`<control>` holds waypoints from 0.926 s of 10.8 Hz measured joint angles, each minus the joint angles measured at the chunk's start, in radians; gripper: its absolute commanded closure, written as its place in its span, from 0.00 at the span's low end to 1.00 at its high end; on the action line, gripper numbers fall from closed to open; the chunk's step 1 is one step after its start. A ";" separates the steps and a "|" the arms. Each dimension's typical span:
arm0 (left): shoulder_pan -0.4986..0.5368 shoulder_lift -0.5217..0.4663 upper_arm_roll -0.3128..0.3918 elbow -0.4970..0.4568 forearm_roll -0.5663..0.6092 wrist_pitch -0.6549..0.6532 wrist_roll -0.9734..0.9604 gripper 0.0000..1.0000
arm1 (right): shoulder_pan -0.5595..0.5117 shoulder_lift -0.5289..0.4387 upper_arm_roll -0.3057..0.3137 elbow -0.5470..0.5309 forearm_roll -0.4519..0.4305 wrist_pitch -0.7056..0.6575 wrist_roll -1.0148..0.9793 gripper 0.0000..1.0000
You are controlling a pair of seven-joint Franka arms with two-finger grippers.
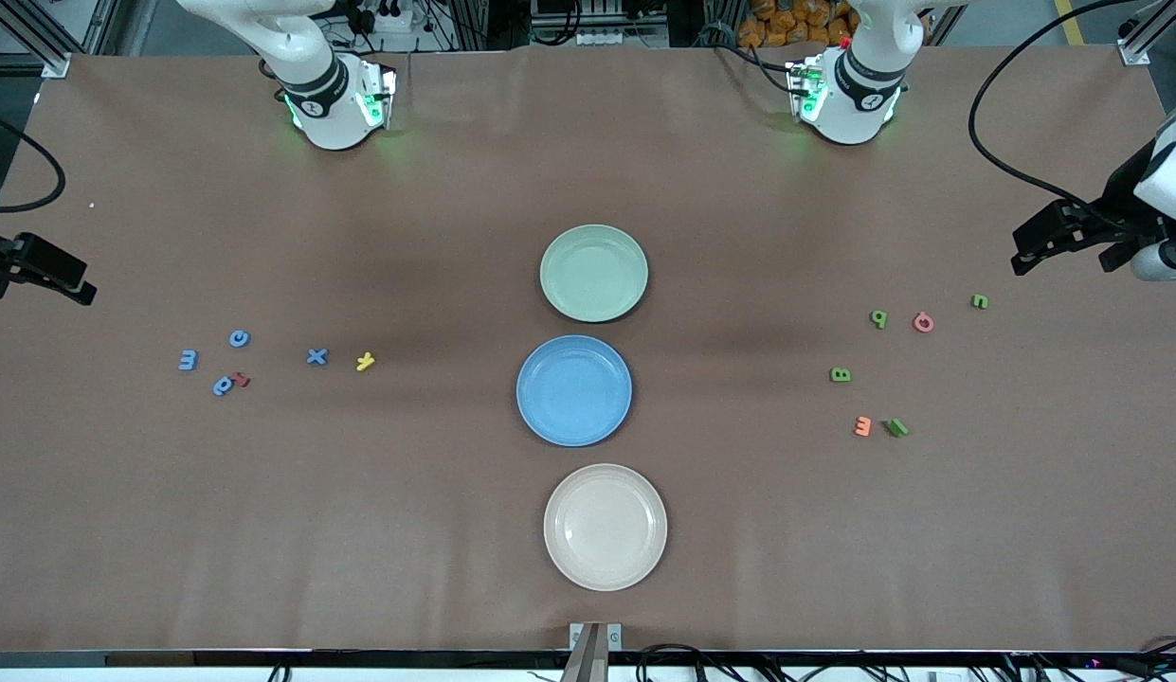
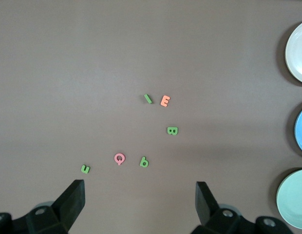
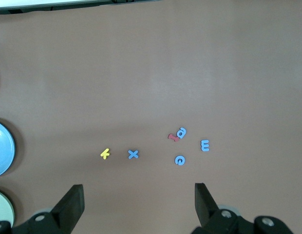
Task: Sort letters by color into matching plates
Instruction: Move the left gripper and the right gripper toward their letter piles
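Starting well means choosing a letter that stands alone. In the front view the blue plate (image 1: 574,390) lies mid-surface, with the green plate (image 1: 593,273) at its twelve o'clock and a cream plate (image 1: 605,527) at six. All three are empty.

The blue letters (image 1: 316,356) lie at nine o'clock, toward the right arm's end, and the green letters (image 1: 840,375) at three, toward the left arm's end.

The right claw (image 3: 139,186) hovers over the blue group and the left claw (image 2: 140,184) over the green group. Both are spread wide and hold nothing.

I judge the blue x (image 3: 133,154) the safest first pick, since it sits apart from its neighbours. The blue a (image 3: 181,132) touches a red letter (image 3: 172,137), so it needs a careful pinch. The green stroke (image 2: 148,98) lies just beside an orange E (image 2: 165,101).

Only the front view shows both groups and whole plates together. The wrist views show the spread fingers and the blue-red contact more plainly.
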 measured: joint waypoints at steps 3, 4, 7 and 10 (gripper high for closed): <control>0.000 0.028 0.000 -0.042 0.000 0.021 0.000 0.00 | 0.000 0.005 0.000 -0.018 0.000 0.008 0.002 0.00; 0.000 0.049 0.000 -0.074 0.000 0.064 0.000 0.00 | 0.000 0.008 0.000 -0.026 0.000 0.015 0.003 0.00; 0.004 0.102 0.000 -0.237 0.000 0.304 -0.001 0.00 | -0.001 0.011 0.000 -0.093 0.002 0.070 0.016 0.00; 0.030 0.199 0.002 -0.265 0.000 0.386 -0.001 0.00 | -0.009 0.012 -0.001 -0.223 0.067 0.187 0.035 0.00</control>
